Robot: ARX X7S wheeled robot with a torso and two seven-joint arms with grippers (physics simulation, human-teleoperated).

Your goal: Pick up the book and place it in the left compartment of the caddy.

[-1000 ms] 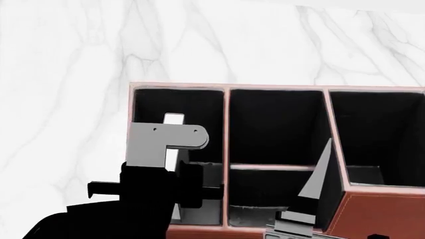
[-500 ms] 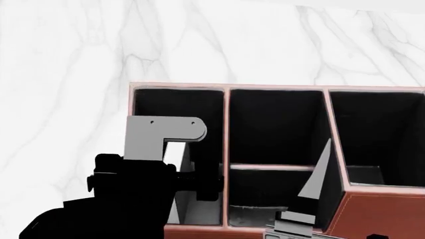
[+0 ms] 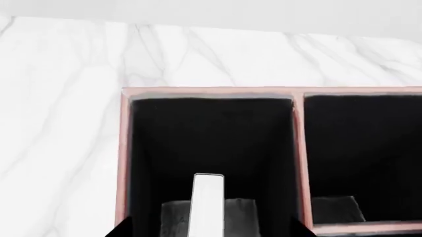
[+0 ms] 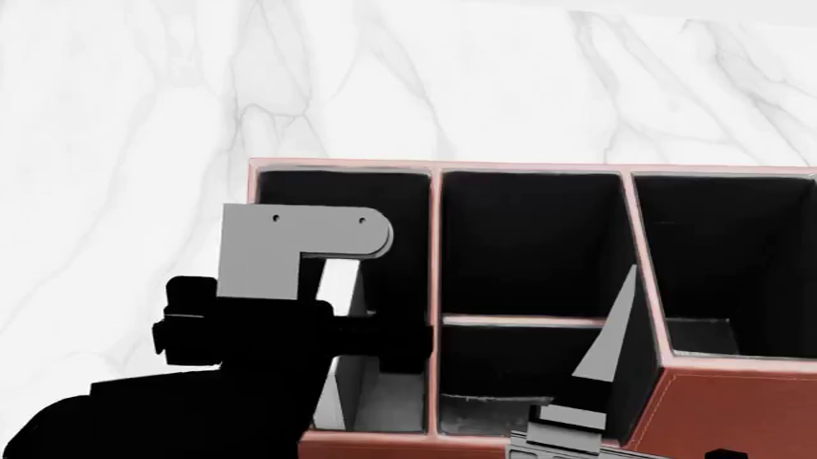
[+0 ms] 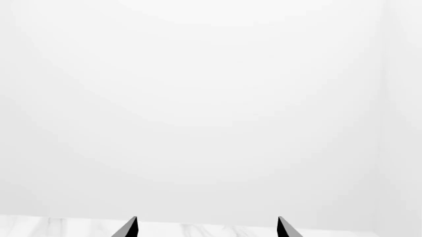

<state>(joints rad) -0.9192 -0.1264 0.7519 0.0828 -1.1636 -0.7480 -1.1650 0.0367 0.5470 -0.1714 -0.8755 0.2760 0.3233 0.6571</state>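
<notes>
We see the book (image 3: 207, 205) standing on edge inside the caddy's (image 4: 715, 402) left compartment (image 3: 211, 143), its long axis toward the bench's (image 4: 128, 143) far edge, between the spread fingers of the left pincer (image 3: 207, 232); the right pincer (image 5: 206, 228) is spread too.

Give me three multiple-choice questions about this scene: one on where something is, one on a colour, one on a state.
1. Where is the book? A on the floor; B in the left compartment; C in the middle section.
2. What colour is the caddy rim? A reddish-brown; B green; C blue.
3. The left gripper is: A shut on the book; B out of view; C open.
Answers: B, its white page edges stand between the black walls; A, the rim shows it; C, both fingertips sit wide of the book.
</notes>
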